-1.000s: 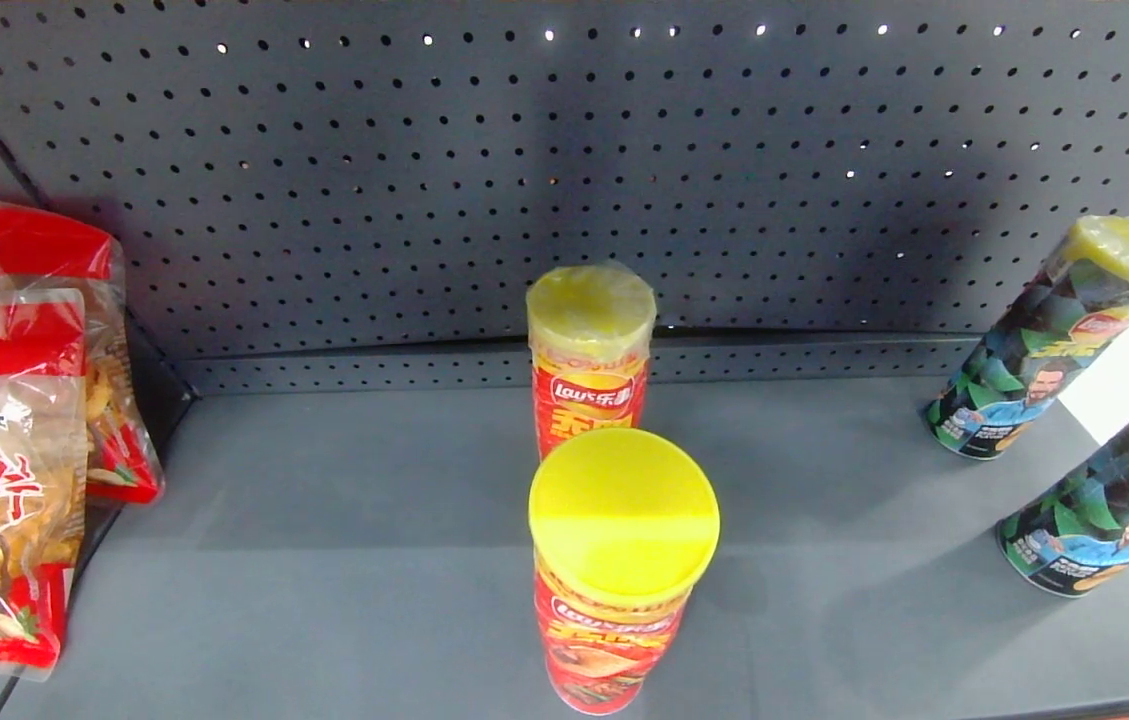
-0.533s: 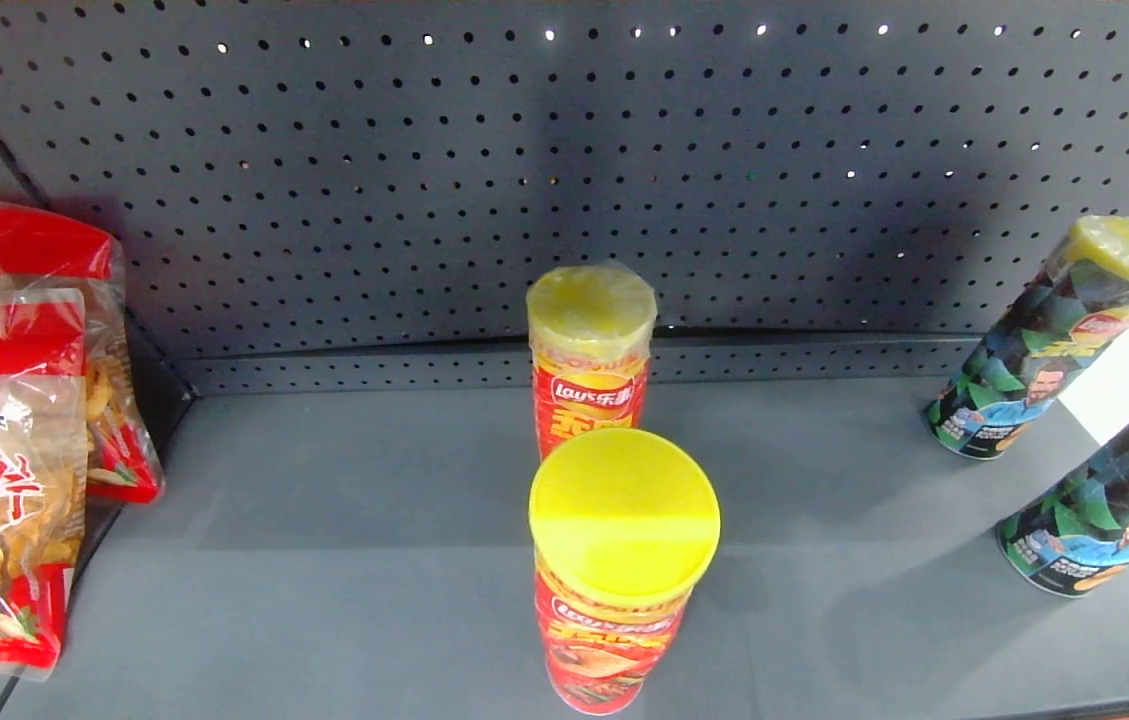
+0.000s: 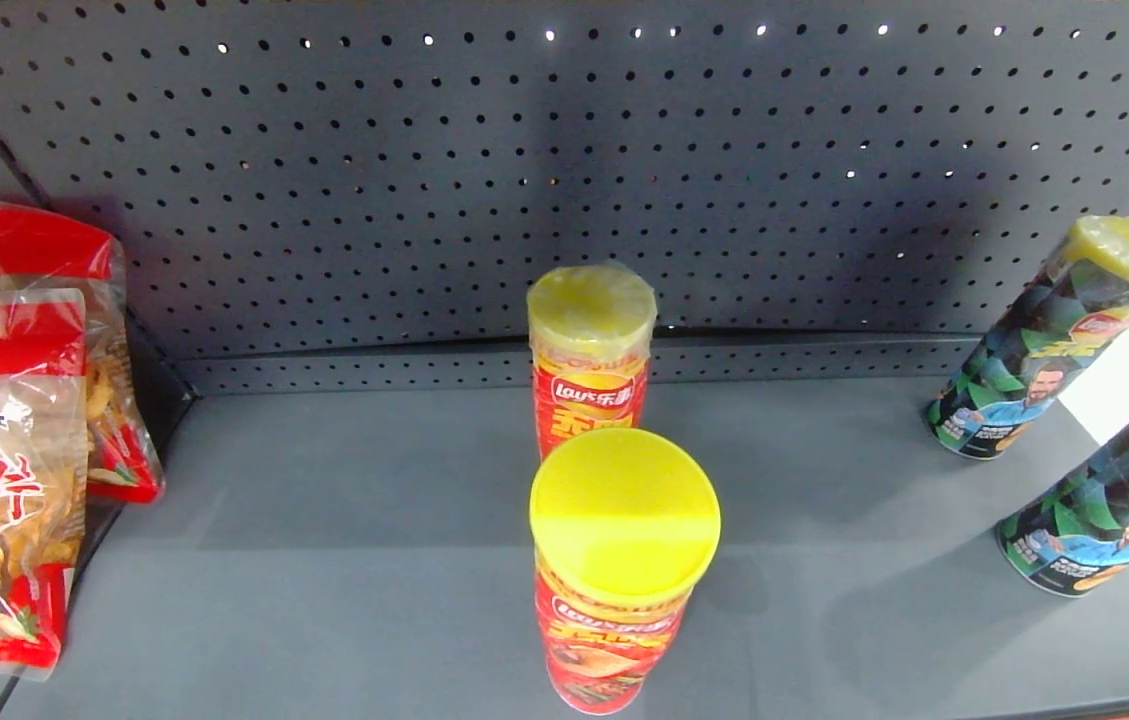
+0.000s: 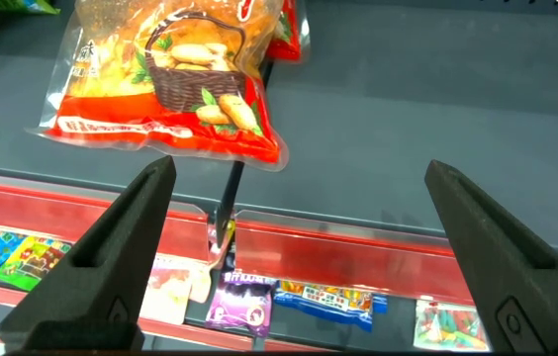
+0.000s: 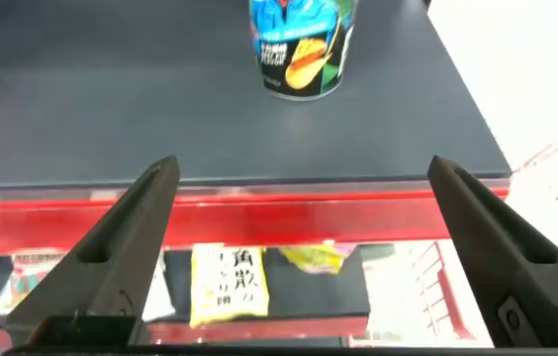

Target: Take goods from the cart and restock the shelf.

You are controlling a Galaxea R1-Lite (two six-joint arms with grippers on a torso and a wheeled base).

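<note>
Two red chip cans with yellow lids stand upright in the middle of the grey shelf [image 3: 374,560], one near the front [image 3: 619,570] and one behind it [image 3: 589,350] by the pegboard. My left gripper [image 4: 309,247] is open with nothing between its fingers, in front of the shelf's red front edge [image 4: 358,242], below a red snack bag [image 4: 165,79]. My right gripper [image 5: 304,247] is open and holds nothing, facing the shelf's red edge [image 5: 259,198] with a dark green chip can [image 5: 304,44] standing beyond it.
Red snack bags [image 3: 4,430] lie at the shelf's left end. Two dark green chip cans [image 3: 1054,340] [image 3: 1114,500] stand at the right. A perforated grey back panel [image 3: 564,170] closes the rear. Small packets [image 4: 289,302] [image 5: 230,282] lie on a lower level under the red edge.
</note>
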